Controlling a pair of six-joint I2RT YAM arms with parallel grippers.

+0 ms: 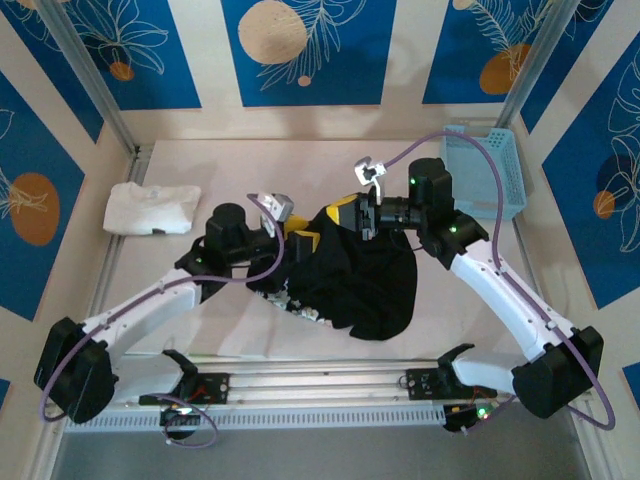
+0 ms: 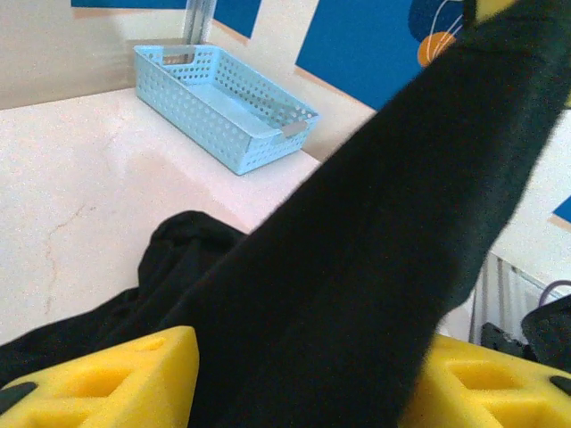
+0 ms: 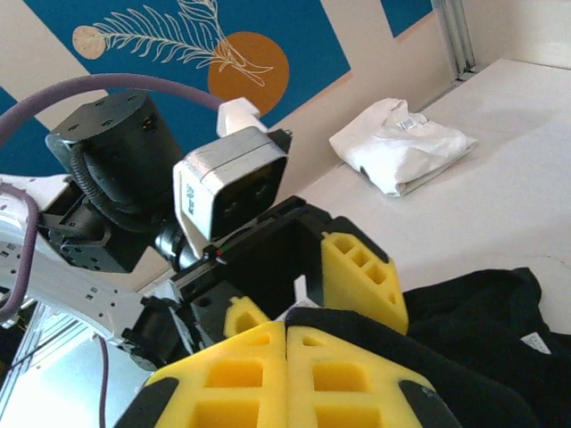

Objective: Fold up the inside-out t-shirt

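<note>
The black t-shirt (image 1: pixel 370 285) lies bunched in the middle of the table, with its upper left part lifted. My right gripper (image 1: pixel 347 212) is shut on that lifted edge; in the right wrist view its yellow fingers (image 3: pixel 348 374) meet, and black cloth (image 3: pixel 482 312) comes out at the tips (image 3: pixel 285 328). My left gripper (image 1: pixel 298 240) sits just beside it, facing it. In the left wrist view a taut band of the shirt (image 2: pixel 375 223) runs between its yellow fingers (image 2: pixel 98 379), which stand apart, so the gripper (image 2: pixel 308 392) is open around the cloth.
A folded white garment (image 1: pixel 150 208) lies at the back left of the table (image 1: pixel 230 170). A light blue perforated basket (image 1: pixel 485 170) stands at the back right. Metal frame posts rise at both back corners.
</note>
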